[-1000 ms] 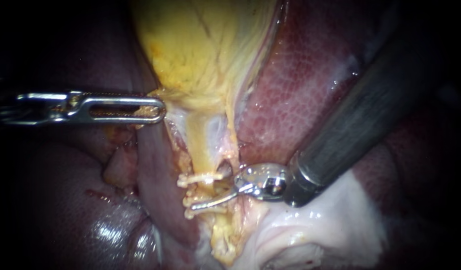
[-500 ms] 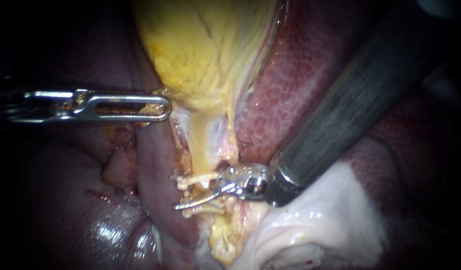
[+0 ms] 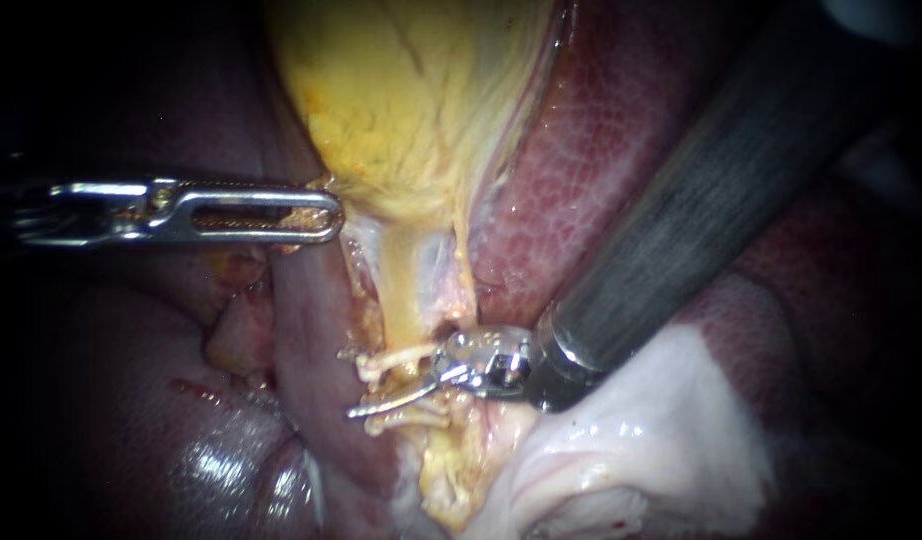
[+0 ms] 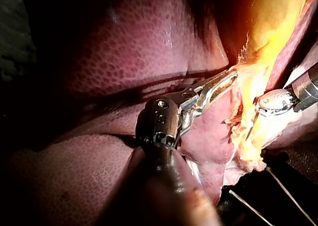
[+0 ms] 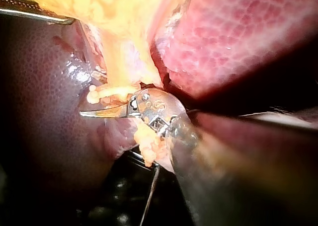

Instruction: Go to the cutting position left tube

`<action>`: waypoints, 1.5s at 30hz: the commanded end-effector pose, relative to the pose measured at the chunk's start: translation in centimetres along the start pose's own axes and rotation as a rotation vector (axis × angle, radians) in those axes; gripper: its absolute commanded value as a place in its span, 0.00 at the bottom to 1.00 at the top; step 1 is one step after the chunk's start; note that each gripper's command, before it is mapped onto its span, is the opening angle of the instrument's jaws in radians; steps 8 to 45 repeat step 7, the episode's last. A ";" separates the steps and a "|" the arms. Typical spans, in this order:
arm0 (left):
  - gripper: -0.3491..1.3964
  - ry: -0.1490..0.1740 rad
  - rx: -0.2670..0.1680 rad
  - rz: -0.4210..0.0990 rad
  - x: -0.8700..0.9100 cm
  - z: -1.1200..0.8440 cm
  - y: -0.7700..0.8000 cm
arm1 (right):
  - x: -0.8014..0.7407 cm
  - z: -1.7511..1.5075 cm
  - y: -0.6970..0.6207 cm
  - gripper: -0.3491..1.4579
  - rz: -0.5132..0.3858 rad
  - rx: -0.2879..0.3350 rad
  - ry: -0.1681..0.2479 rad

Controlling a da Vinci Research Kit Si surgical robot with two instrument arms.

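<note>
**Bench, cutting approach:** The tube [image 3: 403,325] is shown running down from the gallbladder [image 3: 401,110], alongside the liver [image 3: 601,160]. It is crossed between two clips [image 3: 386,358] by the right instrument [image 3: 391,398], whose slim blades appear narrowly parted about it. The gallbladder's edge is gripped in the closed jaws of the left instrument [image 3: 326,215]. The tube is judged soft, slick and easily torn, and best taken squarely between the clips.

Surgical bench setting: bare liver [image 3: 601,150] and yellow gallbladder [image 3: 411,100], dark bench surface [image 4: 298,176] beyond the tissue's edge.
</note>
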 end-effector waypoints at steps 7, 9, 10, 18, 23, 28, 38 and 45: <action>0.00 0.000 0.000 0.000 0.01 0.00 0.00 | -0.01 0.00 0.00 0.98 0.000 0.000 -0.001; 0.00 0.000 0.000 0.000 0.01 0.00 0.00 | -0.01 0.00 0.00 0.98 0.000 0.000 -0.001; 0.00 0.000 0.000 0.000 0.01 0.00 0.00 | -0.01 0.00 0.00 0.98 0.000 0.000 -0.001; 0.00 0.000 0.000 0.000 0.01 0.00 0.00 | -0.01 0.00 0.00 0.98 0.000 0.000 -0.001; 0.00 0.000 0.000 0.000 0.01 0.00 0.00 | -0.01 0.00 0.00 0.98 0.000 0.000 -0.001; 0.00 0.000 0.000 0.000 0.01 0.00 0.00 | -0.01 0.00 0.00 0.98 0.000 0.000 -0.001; 0.00 0.000 0.000 0.000 0.01 0.00 0.00 | -0.01 0.00 0.00 0.98 0.000 0.000 -0.001; 0.00 0.000 0.000 0.000 0.01 0.00 0.00 | -0.01 0.00 0.00 0.98 0.000 0.000 -0.001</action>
